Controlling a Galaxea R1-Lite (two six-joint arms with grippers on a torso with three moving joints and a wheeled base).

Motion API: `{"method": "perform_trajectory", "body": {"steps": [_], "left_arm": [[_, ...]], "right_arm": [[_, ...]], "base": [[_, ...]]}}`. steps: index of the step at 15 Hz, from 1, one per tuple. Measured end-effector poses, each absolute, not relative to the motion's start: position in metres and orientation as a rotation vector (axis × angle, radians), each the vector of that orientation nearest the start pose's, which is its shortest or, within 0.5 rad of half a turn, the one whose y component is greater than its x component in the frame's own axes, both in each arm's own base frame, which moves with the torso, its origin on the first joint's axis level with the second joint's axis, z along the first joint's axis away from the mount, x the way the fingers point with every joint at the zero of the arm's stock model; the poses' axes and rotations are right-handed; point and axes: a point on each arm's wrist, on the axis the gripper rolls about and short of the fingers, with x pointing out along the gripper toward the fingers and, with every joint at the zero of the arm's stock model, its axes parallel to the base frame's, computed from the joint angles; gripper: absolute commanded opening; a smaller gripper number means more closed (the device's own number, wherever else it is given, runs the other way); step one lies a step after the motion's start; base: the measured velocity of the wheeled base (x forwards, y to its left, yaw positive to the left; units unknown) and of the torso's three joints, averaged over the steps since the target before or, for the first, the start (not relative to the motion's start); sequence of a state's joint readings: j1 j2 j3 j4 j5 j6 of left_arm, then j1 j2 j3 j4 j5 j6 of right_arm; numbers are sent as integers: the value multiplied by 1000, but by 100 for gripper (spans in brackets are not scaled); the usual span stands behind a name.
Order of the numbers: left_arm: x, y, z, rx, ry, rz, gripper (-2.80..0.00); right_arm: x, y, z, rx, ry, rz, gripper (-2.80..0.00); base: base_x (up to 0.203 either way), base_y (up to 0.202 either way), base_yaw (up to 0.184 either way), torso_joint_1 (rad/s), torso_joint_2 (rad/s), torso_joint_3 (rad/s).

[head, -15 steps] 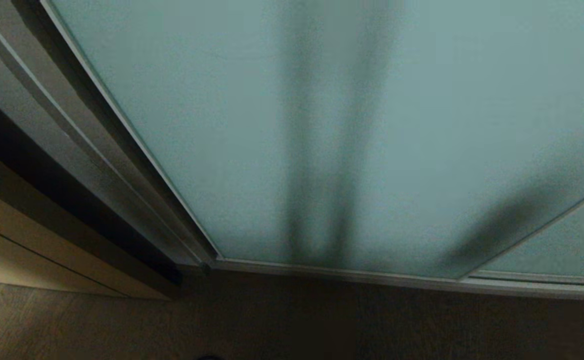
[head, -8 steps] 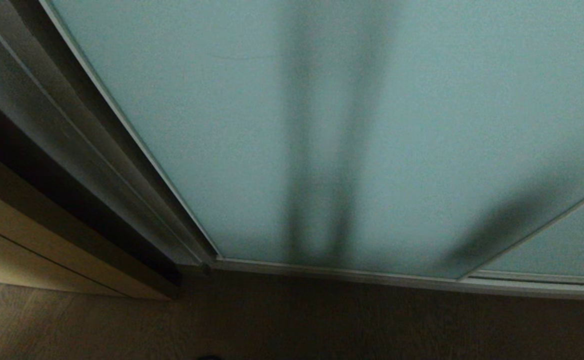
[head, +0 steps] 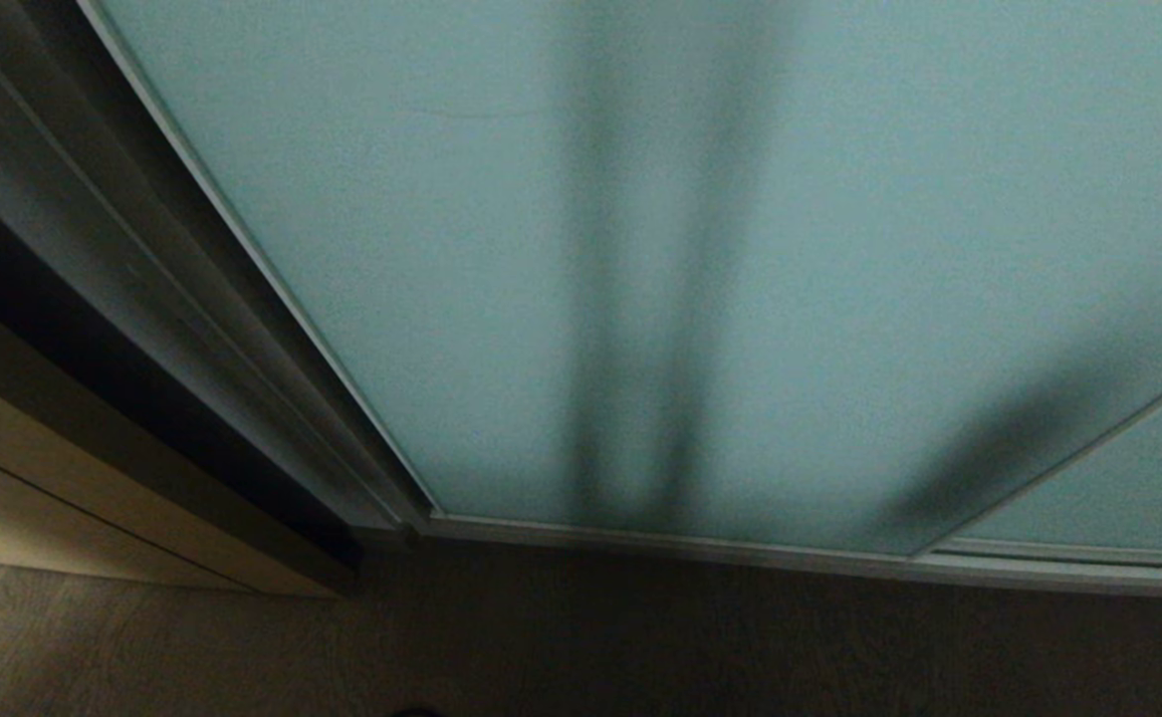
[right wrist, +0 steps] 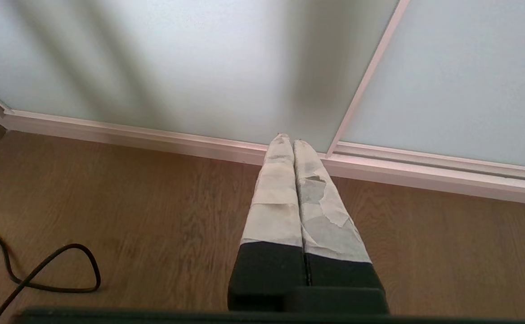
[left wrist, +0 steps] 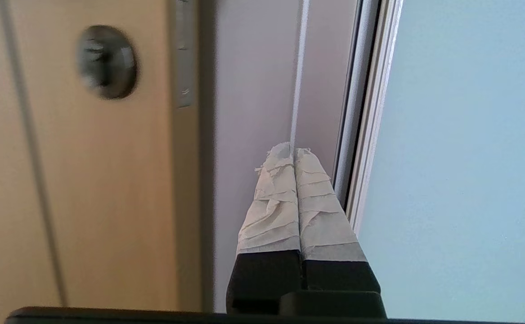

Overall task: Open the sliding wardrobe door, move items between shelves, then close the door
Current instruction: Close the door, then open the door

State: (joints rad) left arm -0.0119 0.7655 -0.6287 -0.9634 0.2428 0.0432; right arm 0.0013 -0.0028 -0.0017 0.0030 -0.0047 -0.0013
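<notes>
The sliding wardrobe door (head: 501,249) is a frosted pale teal glass panel in a slim silver frame; it fills the head view and stands closed. The left wrist view shows the same glass (left wrist: 460,157) beside its silver frame edge (left wrist: 370,135). My left gripper (left wrist: 293,150) is shut, its taped fingertips pointing at the grey jamb just beside that frame edge, holding nothing. My right gripper (right wrist: 288,138) is shut and empty, pointing down at the door's bottom rail (right wrist: 132,135). The items and shelves are hidden behind the door. Neither arm shows in the head view.
A beige wooden cabinet front (left wrist: 100,180) with a round dark knob (left wrist: 106,60) stands left of the jamb. Brown wooden floor (right wrist: 109,202) runs below the door. A black cable (right wrist: 42,270) lies looped on the floor. A second glass panel (head: 1118,498) overlaps at right.
The head view is unchanged apart from a slight darkening; door and camera stay still, and neither arm enters it.
</notes>
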Motion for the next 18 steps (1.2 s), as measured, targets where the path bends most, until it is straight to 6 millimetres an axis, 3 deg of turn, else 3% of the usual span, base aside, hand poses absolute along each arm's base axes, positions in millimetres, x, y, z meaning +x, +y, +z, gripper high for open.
{"method": "perform_trajectory", "body": {"steps": [5,9,18], "left_arm": [[73,4,355,-69,-786,222,-280],[99,2,362,-81,-753,196,-280],[131,-3,371,-80,-732,136,-280]], "right_arm": [[-23,0,76,-1,-1,-3,-280],[-23,0,76,-1,-1,-3,-280],[-23,0,76,-2,0,-3,-280]], "base": [[0,0,0,0,0,0],[0,0,0,0,0,0],[0,0,0,0,0,0]]}}
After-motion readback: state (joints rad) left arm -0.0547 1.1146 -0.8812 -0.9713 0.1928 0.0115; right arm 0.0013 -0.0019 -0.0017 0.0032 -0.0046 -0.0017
